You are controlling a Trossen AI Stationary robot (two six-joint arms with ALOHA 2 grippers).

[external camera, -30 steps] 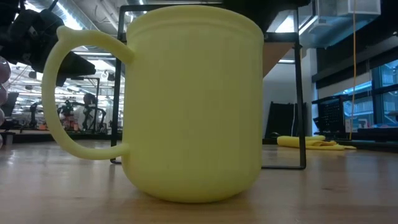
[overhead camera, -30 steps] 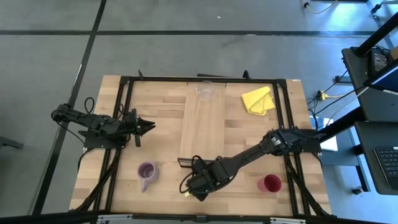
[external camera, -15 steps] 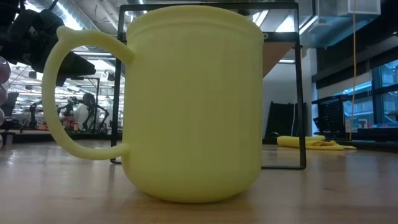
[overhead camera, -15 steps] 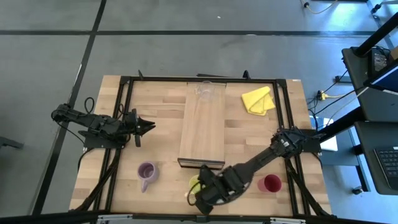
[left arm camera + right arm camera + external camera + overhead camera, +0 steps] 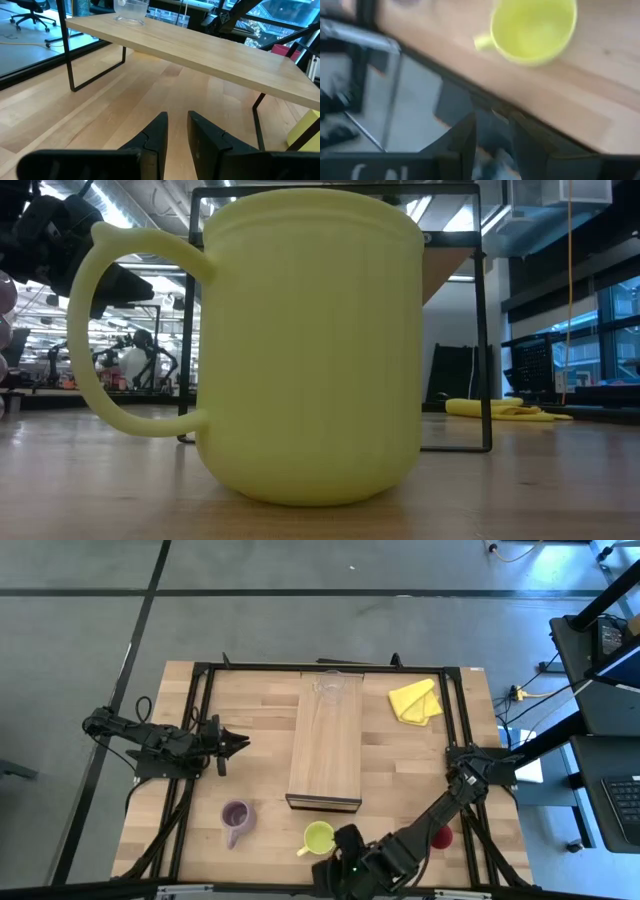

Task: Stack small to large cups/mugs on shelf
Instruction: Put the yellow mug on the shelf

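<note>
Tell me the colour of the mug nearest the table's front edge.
Yellow-green mug; low view shows it best.

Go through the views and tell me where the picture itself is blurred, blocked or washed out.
Right wrist view: smeared; the yellow-green mug and table edge are soft. Low view: that mug fills most of the picture and blocks the table behind it; window light beyond is bright. Left wrist view: sharp, the shelf clear, the glass cup cut off at the picture's edge. High view: evenly lit, the red cup partly hidden under the right arm.
</note>
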